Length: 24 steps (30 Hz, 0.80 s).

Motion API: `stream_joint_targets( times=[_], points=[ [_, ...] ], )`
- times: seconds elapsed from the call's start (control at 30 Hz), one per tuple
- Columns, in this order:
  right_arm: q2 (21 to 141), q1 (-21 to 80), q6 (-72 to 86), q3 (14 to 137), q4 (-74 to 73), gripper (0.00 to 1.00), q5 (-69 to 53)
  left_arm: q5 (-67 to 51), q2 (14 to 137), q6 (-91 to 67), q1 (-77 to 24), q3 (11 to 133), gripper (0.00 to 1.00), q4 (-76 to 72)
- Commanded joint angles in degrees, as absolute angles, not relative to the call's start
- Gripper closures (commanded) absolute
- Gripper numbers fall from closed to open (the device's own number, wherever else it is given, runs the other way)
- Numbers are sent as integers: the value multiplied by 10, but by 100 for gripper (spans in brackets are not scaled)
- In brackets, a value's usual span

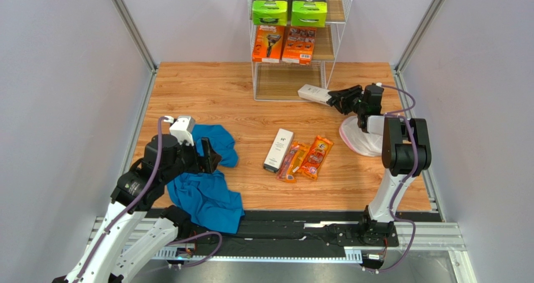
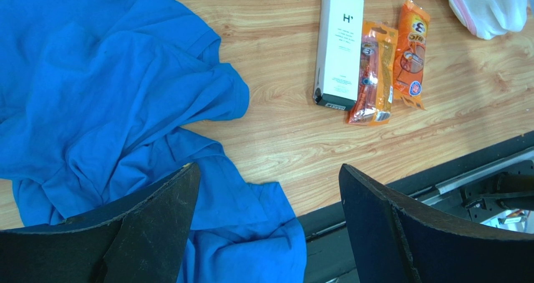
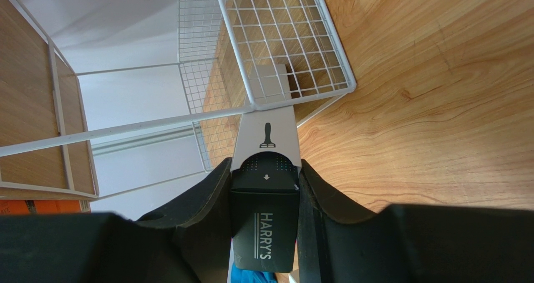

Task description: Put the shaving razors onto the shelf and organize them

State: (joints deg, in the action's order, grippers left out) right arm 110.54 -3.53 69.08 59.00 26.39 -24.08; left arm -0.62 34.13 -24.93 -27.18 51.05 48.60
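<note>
Slim white box (image 3: 266,139) grasped by the right hand (image 3: 264,173); far end visible through the wire-grid shelf (image 3: 282,45). The left hand (image 2: 268,176) is held released over crumpled blue cloth (image 2: 94,95).

**A:** What do the arms look like?

**B:** The left arm (image 1: 157,161) and the right arm (image 1: 399,150) both have white tubular links between chunky black joint housings. A purple cable (image 1: 158,148) loops along each.

**A:** And at the ends?

**B:** There's a white camera block (image 1: 182,128) on the left wrist. The left fingers (image 2: 150,223) are broad black wedges with grey scuffs on their faces. The right fingers (image 3: 204,208) are matte black too, smoother and curved. The right base (image 1: 370,231) is black.
</note>
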Motion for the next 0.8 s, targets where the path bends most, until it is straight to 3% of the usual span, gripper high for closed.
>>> stream_joint_targets(
  times=[0.0,0.37,0.77],
  points=[
    [1074,-54,668,605,287,100,-214,-10,337,-239,-270,507,10,473],
    [1031,32,733,508,405,100,-209,-12,335,-238,-270,507,10,470],
    [951,186,792,476,371,100,34,-16,322,-235,-270,506,10,468]
  ],
)
